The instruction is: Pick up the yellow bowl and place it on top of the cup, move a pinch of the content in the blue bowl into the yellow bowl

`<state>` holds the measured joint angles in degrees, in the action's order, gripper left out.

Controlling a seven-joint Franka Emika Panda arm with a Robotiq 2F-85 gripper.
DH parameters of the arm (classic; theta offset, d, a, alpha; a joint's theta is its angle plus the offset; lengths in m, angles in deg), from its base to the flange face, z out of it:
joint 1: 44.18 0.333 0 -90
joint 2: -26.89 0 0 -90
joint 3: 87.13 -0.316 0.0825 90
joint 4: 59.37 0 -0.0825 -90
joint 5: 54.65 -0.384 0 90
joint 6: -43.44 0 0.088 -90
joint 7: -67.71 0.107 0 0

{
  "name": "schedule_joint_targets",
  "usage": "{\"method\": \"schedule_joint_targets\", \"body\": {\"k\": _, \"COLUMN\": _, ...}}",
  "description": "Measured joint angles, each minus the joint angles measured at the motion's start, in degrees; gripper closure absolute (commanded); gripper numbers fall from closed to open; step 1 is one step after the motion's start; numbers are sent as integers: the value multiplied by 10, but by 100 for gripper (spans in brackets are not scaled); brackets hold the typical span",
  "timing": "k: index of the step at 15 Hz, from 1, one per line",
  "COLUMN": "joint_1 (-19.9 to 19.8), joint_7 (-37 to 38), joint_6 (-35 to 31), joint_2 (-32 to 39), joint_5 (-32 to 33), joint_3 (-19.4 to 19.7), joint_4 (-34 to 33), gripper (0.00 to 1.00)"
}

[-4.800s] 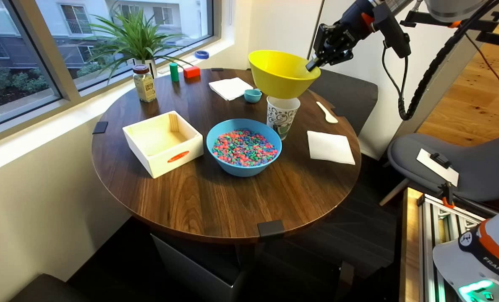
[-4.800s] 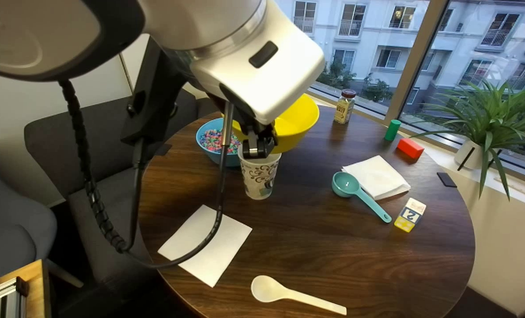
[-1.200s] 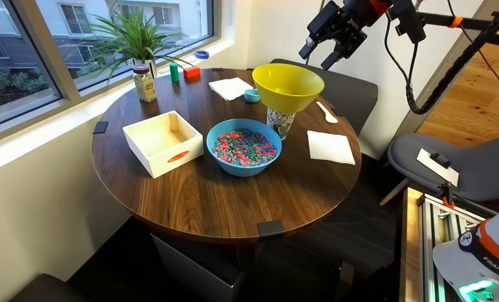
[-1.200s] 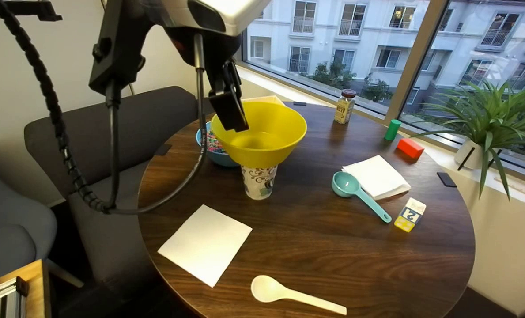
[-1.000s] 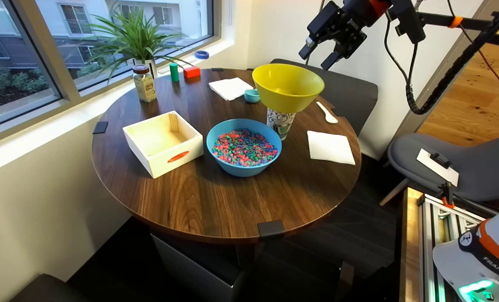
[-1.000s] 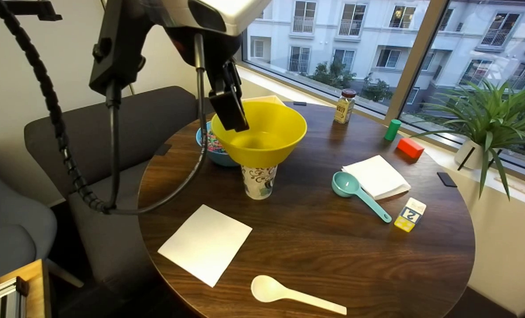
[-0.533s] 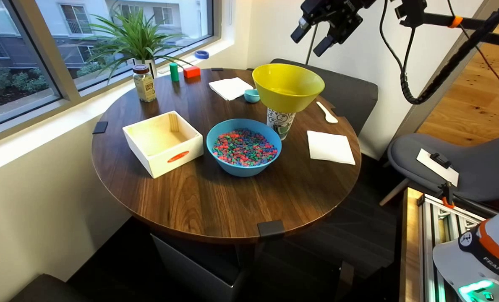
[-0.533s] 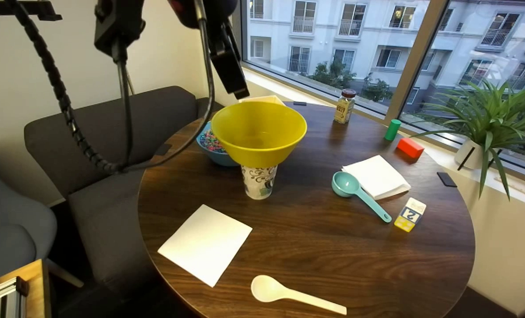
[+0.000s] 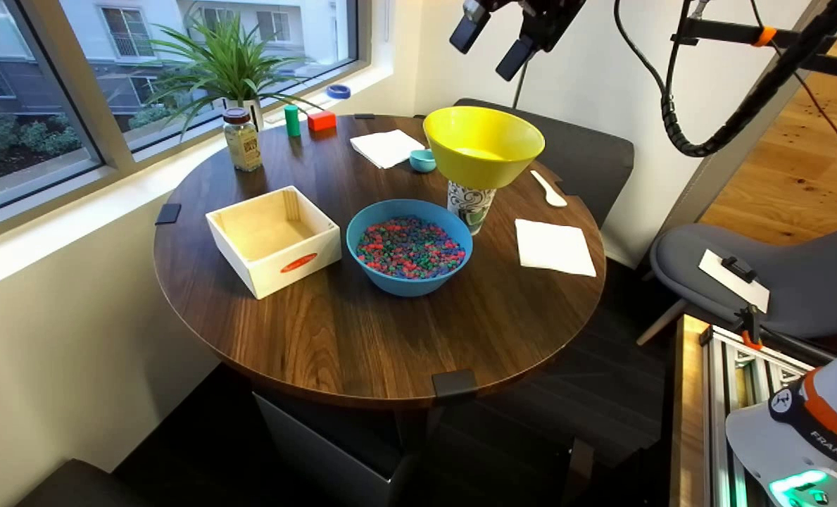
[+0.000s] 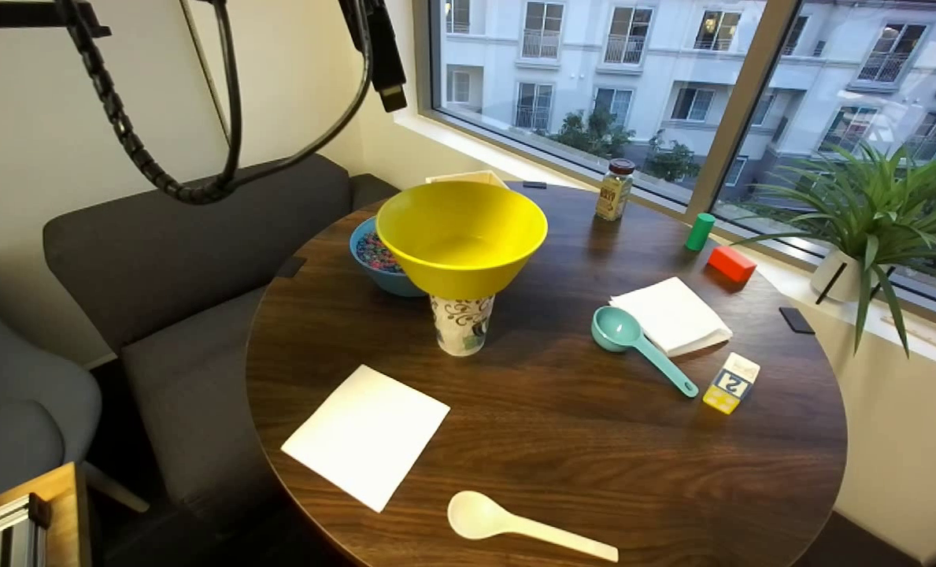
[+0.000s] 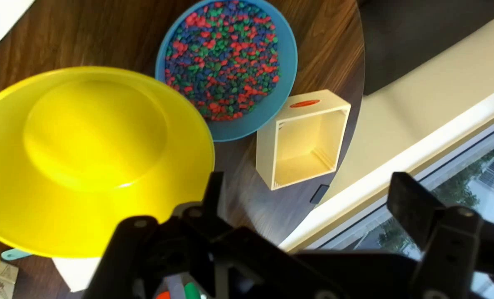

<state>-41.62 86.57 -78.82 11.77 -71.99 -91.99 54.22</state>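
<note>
Dark wood tabletop (image 9: 305, 338), round, beside a window (image 9: 73, 84); on it the yellow bowl (image 9: 485, 151) rests on top of the cup (image 10: 462, 327), and in an exterior view the blue bowl (image 9: 404, 286) stands just to the near left of that pair; whether the blue bowl touches the cup I cannot tell; by my reading the stacking is done and the pinch is the step in hand; the gripper (image 9: 483, 58) hangs above the yellow bowl, apart from it, its fingers (image 11: 409, 199) spread with nothing between them; the wrist view shows plain yellow inside the bowl, so moving the content (image 11: 226, 62) looks not yet begun. Next, I think, the spread fingers must go over the blue bowl, point straight down, dip into the content and close on a little; then rise well above the yellow rim before letting go, since that wide bowl on a narrow support could tip if knocked; the yellow bowl's mouth faces up, rim roughly level; being round, it has no long axis across, only a centre line near vertical; the cup is upright, its long axis vertical beneath.
</note>
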Motion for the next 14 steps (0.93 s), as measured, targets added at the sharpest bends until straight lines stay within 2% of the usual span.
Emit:
{"method": "schedule_joint_targets", "body": {"k": 4, "joint_1": 7, "joint_7": 9, "joint_6": 80, "joint_2": 37, "joint_5": 19, "joint_3": -15, "joint_4": -41, "gripper": 0}}
{"method": "schedule_joint_targets", "body": {"k": 7, "joint_1": 11, "joint_7": 40, "joint_6": 120, "joint_2": 58, "joint_5": 71, "joint_3": -33, "joint_4": -63, "gripper": 0}}
{"method": "schedule_joint_targets", "body": {"k": 11, "joint_1": 16, "joint_7": 96, "joint_6": 144, "joint_2": 70, "joint_5": 152, "joint_3": -56, "joint_4": -72, "gripper": 0}}
{"method": "schedule_joint_targets", "body": {"k": 14, "joint_1": 21, "joint_7": 128, "joint_6": 144, "joint_2": 76, "joint_5": 184, "joint_3": -65, "joint_4": -71, "gripper": 0}}
